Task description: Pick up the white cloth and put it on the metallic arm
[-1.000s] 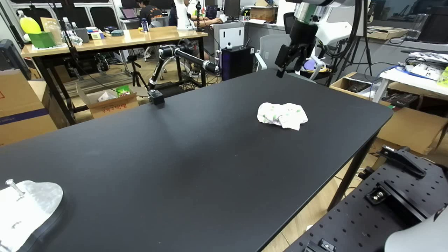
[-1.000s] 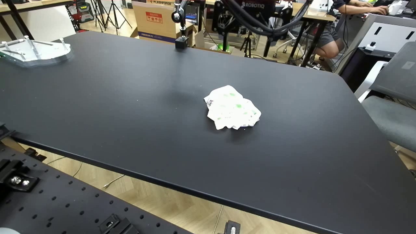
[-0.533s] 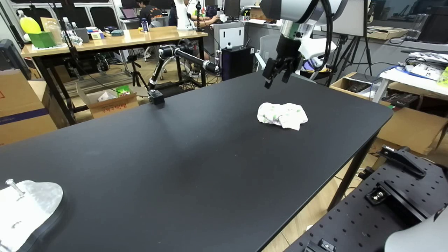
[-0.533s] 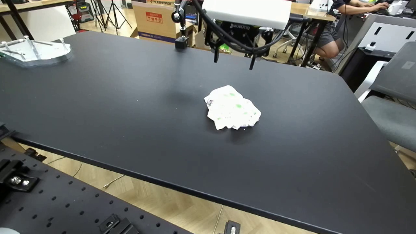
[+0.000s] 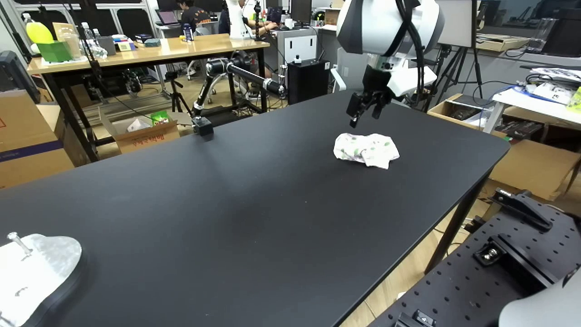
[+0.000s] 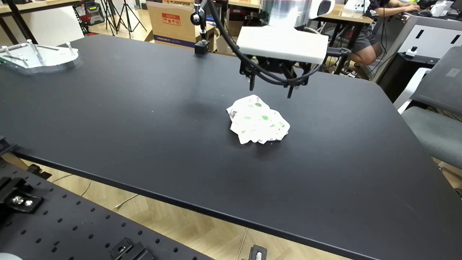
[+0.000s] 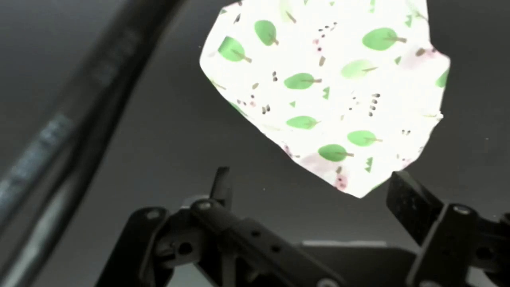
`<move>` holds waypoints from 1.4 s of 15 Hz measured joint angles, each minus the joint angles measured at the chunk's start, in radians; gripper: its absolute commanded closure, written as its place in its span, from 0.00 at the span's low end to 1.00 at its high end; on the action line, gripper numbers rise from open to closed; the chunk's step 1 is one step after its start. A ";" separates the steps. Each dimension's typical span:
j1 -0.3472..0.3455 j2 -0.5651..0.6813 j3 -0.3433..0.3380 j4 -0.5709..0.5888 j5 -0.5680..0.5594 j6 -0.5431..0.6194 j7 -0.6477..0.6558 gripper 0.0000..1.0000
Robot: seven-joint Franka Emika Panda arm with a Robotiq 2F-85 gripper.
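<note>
The white cloth with green leaf prints lies crumpled on the black table in both exterior views (image 5: 366, 147) (image 6: 258, 121). It fills the upper middle of the wrist view (image 7: 330, 79). My gripper (image 5: 365, 118) is open and empty, above the table and just behind the cloth in an exterior view (image 6: 270, 93). In the wrist view the gripper (image 7: 311, 171) has its fingers wide apart, with one cloth corner pointing between them. A black jointed arm with silver metal joints (image 5: 218, 68) stands on a block at the table's far edge; its lower part shows in an exterior view (image 6: 201, 46).
A white plate with metal posts (image 5: 50, 254) lies at the table's other end, also in an exterior view (image 6: 39, 56). A perforated black board (image 5: 454, 272) stands beyond a floor gap. A grey chair (image 6: 440, 104) stands by the table's end. Cables (image 7: 79, 107) hang beside the gripper.
My gripper has come down toward the table and closer to the cloth, staying open in the frames where its fingers show. The cloth and the jointed arm have not moved.
</note>
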 measured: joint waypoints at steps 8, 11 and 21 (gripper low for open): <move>-0.043 0.117 0.005 0.053 -0.032 -0.008 0.017 0.49; -0.134 0.120 0.085 0.058 -0.150 -0.011 0.089 0.69; -0.272 0.069 0.229 0.081 -0.217 -0.178 0.139 0.99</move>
